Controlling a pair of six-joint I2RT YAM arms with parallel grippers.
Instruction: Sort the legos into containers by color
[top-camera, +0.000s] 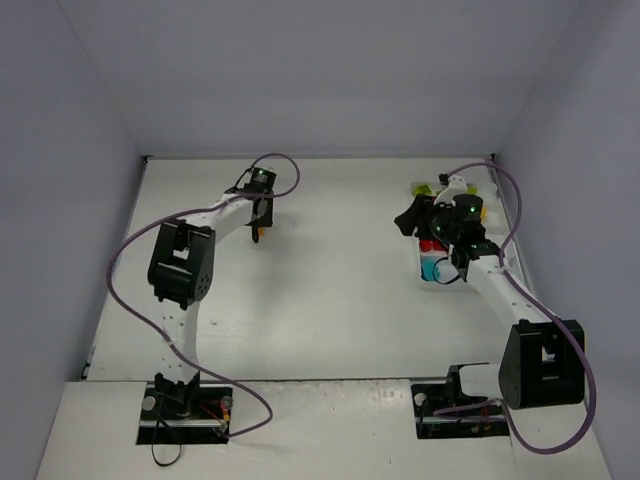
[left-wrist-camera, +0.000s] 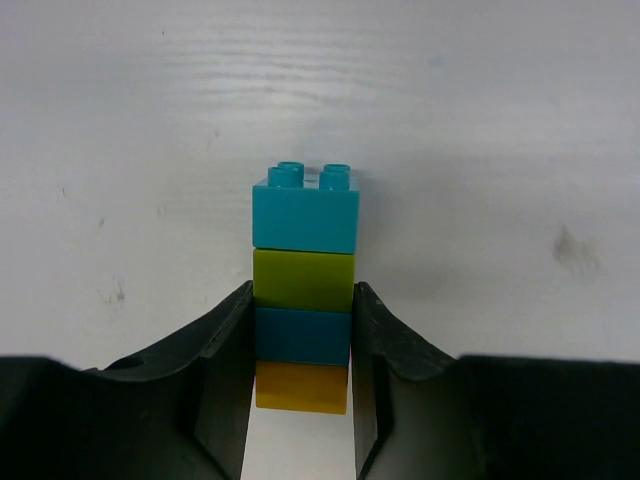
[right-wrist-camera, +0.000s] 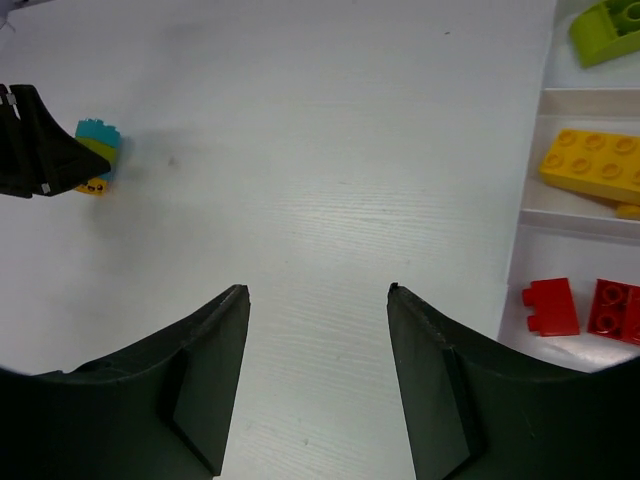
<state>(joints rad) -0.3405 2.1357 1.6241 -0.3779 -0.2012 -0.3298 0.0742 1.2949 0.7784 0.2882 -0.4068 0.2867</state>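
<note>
My left gripper (left-wrist-camera: 303, 290) is shut on a stack of legos (left-wrist-camera: 304, 283): cyan at the far end, then lime green, darker blue and yellow-orange. The jaws press the blue brick's sides. In the top view this gripper (top-camera: 259, 228) is at the table's far left-middle. The stack also shows in the right wrist view (right-wrist-camera: 97, 152), low over the table. My right gripper (right-wrist-camera: 316, 290) is open and empty over bare table, left of the white tray (right-wrist-camera: 590, 93). The tray's compartments hold a lime green brick (right-wrist-camera: 606, 30), a yellow brick (right-wrist-camera: 590, 165) and red bricks (right-wrist-camera: 551, 306).
In the top view the tray (top-camera: 423, 278) lies at the far right, partly hidden under my right arm (top-camera: 470, 240), with a cyan brick (top-camera: 436, 268) in its near compartment. Grey walls enclose the table on three sides.
</note>
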